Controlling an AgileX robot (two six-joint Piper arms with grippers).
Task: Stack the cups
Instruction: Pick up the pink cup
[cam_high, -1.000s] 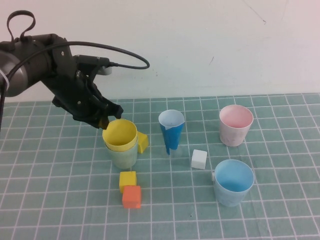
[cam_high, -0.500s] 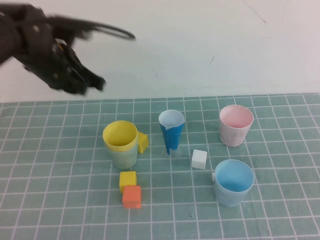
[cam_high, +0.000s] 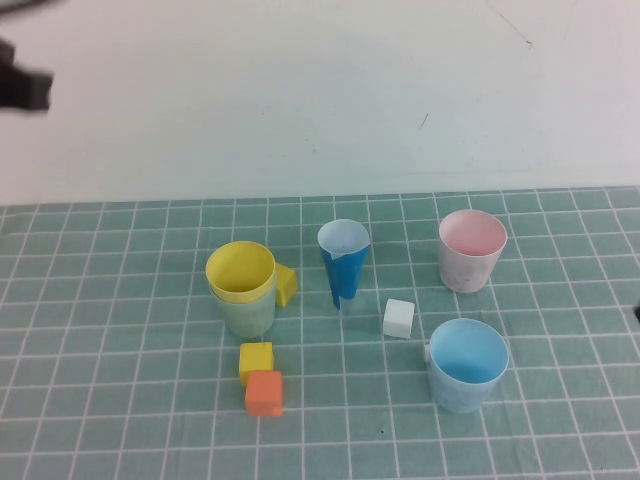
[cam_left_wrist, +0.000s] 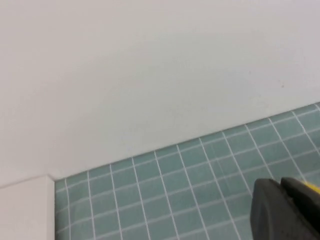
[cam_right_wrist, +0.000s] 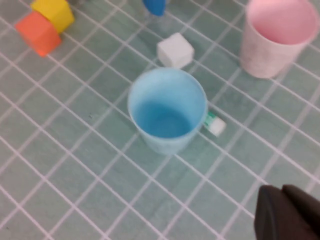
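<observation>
Tabletop (cam_high: 120, 420) under a green grid mat, white wall behind. Five cups: yellow cup (cam_high: 240, 271) sits nested in the pale green cup (cam_high: 246, 315), left of centre, so one stack is made. Pink cup (cam_high: 471, 249) stands upright at far right, on its own. Light blue cup (cam_high: 467, 364) stands upright at near right, mouth up, also on its own; the pink cup lies just beyond it, apart, not touching.

Left claw (cam_left_wrist: 287, 210) is lifted high off to the far left; only a dark scrap of that arm shows at the top-left edge of the high view. It is closed and carries nothing. Its wrist view shows mainly wall and mat, no cup.

Right claw (cam_right_wrist: 287, 212) is out of the high view, closed, empty. Its wrist view looks straight down into the light blue cup (cam_right_wrist: 167, 110), with the pink cup (cam_right_wrist: 276, 35) further off.

Key relation, as a judgement: the pink and light blue cups are on the right side, so the right arm is the nearer one. The light blue cup is closest to it, axis vertical, rim open to a grip from above. The right claw must open first.

Blue cone-like cup at centre. Small clutter: white cube (cam_high: 398, 318) between it and the light blue cup, yellow cube (cam_high: 255, 360) and orange cube (cam_high: 263, 393) near the stack, another yellow cube (cam_high: 286, 284) touching the stack's right side. A small white-and-green item (cam_right_wrist: 215, 123) lies against the light blue cup's base.
</observation>
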